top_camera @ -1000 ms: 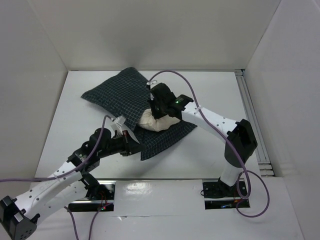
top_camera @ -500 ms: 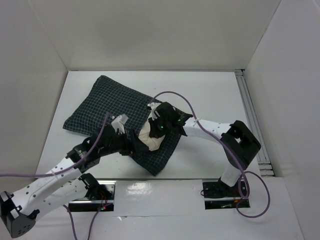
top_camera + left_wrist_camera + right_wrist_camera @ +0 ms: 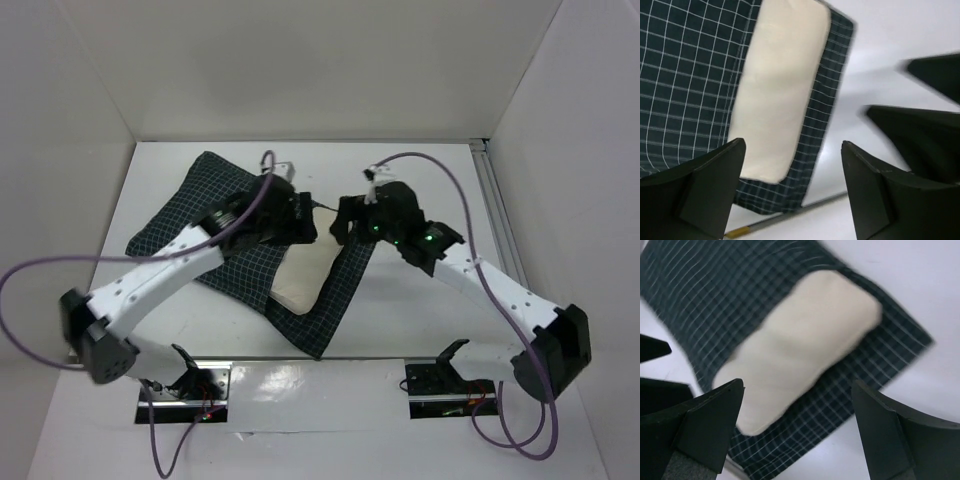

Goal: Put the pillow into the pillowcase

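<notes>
From above, the pillowcase [image 3: 200, 215] lies left of centre on the tabletop [image 3: 430, 170] with the pillow [image 3: 305, 275] partly inside, a cream strip showing at its mouth. The left end effector [image 3: 303, 225] and right end effector [image 3: 343, 218] face each other close together at the strip's far end. The left wrist view shows the left end effector [image 3: 790, 192] wide open and empty above the pillow [image 3: 777, 95], with pillowcase [image 3: 685, 75] on both sides of it. The right wrist view shows the right end effector [image 3: 797, 435] likewise spread and holding nothing, the pillow [image 3: 805, 345] below it on the pillowcase [image 3: 715, 295].
</notes>
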Controlling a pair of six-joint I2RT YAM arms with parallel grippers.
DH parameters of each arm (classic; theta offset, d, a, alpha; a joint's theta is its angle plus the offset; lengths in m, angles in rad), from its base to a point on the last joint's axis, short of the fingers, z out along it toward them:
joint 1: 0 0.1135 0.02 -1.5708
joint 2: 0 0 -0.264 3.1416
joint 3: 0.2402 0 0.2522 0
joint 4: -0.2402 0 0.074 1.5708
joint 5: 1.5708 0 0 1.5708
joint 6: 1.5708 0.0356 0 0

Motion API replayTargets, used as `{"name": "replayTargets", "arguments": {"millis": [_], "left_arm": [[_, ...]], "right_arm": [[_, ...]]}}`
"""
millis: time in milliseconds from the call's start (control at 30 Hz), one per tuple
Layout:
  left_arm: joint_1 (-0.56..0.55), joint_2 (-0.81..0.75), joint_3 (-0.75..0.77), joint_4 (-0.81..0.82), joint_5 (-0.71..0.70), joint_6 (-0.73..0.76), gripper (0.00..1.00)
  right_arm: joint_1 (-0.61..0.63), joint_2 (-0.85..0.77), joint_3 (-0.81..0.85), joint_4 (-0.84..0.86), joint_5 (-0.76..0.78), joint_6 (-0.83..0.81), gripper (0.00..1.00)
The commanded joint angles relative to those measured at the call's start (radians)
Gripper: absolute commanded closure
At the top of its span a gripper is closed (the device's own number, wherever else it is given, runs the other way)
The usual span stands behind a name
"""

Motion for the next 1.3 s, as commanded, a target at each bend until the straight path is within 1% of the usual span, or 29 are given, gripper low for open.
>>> {"name": "replayTargets", "arguments": {"millis": [0, 33, 67, 133, 200, 267, 367, 400, 533, 600, 700, 767, 800, 833, 867, 900, 933, 967, 1000, 1033, 1067, 1100, 1133, 1167, 1200, 1233, 1267], "left_arm": [[-0.047, 0.173, 0.126, -0.138, -0.18, 0.07, 0.09], [-0.069, 0.262, 0.158, -0.152, -0.237, 0.081, 0.08], [-0.08, 0.302, 0.186, -0.173, -0.259, 0.099, 0.07], [-0.112, 0.406, 0.253, -0.198, -0.318, 0.122, 0.02], [-0.132, 0.457, 0.295, -0.21, -0.352, 0.154, 0.01], [-0.167, 0.517, 0.304, -0.21, -0.398, 0.187, 0.0], [-0.19, 0.58, 0.329, -0.187, -0.418, 0.223, 0.0], [-0.19, 0.627, 0.356, -0.198, -0.418, 0.224, 0.0], [-0.19, 0.687, 0.375, -0.177, -0.362, 0.254, 0.0], [-0.201, 0.726, 0.362, -0.155, -0.362, 0.254, 0.0], [-0.201, 0.799, 0.362, -0.17, -0.417, 0.238, 0.0], [-0.201, 0.824, 0.408, -0.207, -0.44, 0.216, 0.13], [-0.189, 0.824, 0.422, -0.223, -0.44, 0.207, 0.23], [-0.189, 0.824, 0.433, -0.235, -0.44, 0.207, 0.39], [-0.172, 0.806, 0.46, -0.256, -0.423, 0.198, 0.86], [-0.149, 0.766, 0.476, -0.266, -0.368, 0.21, 1.0], [-0.135, 0.74, 0.491, -0.276, -0.328, 0.21, 1.0], [-0.12, 0.706, 0.517, -0.286, -0.285, 0.223, 1.0], [-0.082, 0.629, 0.517, -0.286, -0.171, 0.246, 1.0], [-0.06, 0.588, 0.53, -0.274, -0.112, 0.247, 1.0], [-0.035, 0.554, 0.53, -0.264, -0.074, 0.247, 1.0], [0.019, 0.524, 0.54, -0.264, 0.003, 0.236, 1.0], [0.049, 0.499, 0.54, -0.264, 0.046, 0.236, 1.0], [0.104, 0.461, 0.54, -0.254, 0.092, 0.236, 1.0], [0.127, 0.447, 0.54, -0.253, 0.165, 0.245, 1.0], [0.147, 0.433, 0.531, -0.244, 0.196, 0.245, 1.0], [0.166, 0.421, 0.508, -0.234, 0.227, 0.245, 1.0]], "right_arm": [[-0.088, -0.067, -0.094, -0.16, 0.124, 0.134, 0.05], [-0.116, -0.113, -0.116, -0.17, 0.124, 0.184, 0.02], [-0.116, -0.132, -0.133, -0.183, 0.144, 0.215, 0.0], [-0.128, -0.175, -0.176, -0.232, 0.231, 0.308, 0.0], [-0.139, -0.202, -0.207, -0.244, 0.279, 0.358, 0.0], [-0.163, -0.225, -0.243, -0.244, 0.29, 0.37, 0.0], [-0.183, -0.239, -0.254, -0.253, 0.278, 0.37, 0.0], [-0.183, -0.239, -0.254, -0.253, 0.278, 0.37, 0.0], [-0.205, -0.249, -0.254, -0.272, 0.298, 0.37, 0.0], [-0.216, -0.259, -0.254, -0.272, 0.298, 0.36, 0.0], [-0.239, -0.259, -0.254, -0.272, 0.296, 0.347, 0.0], [-0.248, -0.259, -0.254, -0.272, 0.287, 0.338, 0.0], [-0.248, -0.259, -0.254, -0.263, 0.278, 0.338, 0.0], [-0.248, -0.259, -0.265, -0.252, 0.278, 0.338, 0.0], [-0.248, -0.259, -0.265, -0.241, 0.252, 0.326, 0.0], [-0.248, -0.259, -0.274, -0.218, 0.243, 0.311, 0.0], [-0.248, -0.268, -0.274, -0.203, 0.227, 0.295, 0.0], [-0.248, -0.269, -0.283, -0.183, 0.174, 0.277, 0.0], [-0.248, -0.269, -0.293, -0.139, 0.146, 0.242, 0.0], [-0.248, -0.269, -0.293, -0.113, 0.112, 0.229, 0.0], [-0.248, -0.269, -0.306, -0.082, 0.036, 0.218, 0.0], [-0.248, -0.269, -0.317, -0.016, -0.012, 0.218, 0.01], [-0.248, -0.253, -0.317, 0.019, -0.062, 0.218, 0.03], [-0.248, -0.236, -0.304, 0.056, -0.168, 0.229, 0.05], [-0.248, -0.194, -0.303, 0.096, -0.214, 0.243, 0.06], [-0.234, -0.171, -0.291, 0.174, -0.244, 0.279, 0.11], [-0.213, -0.148, -0.282, 0.206, -0.257, 0.292, 0.12]]}}
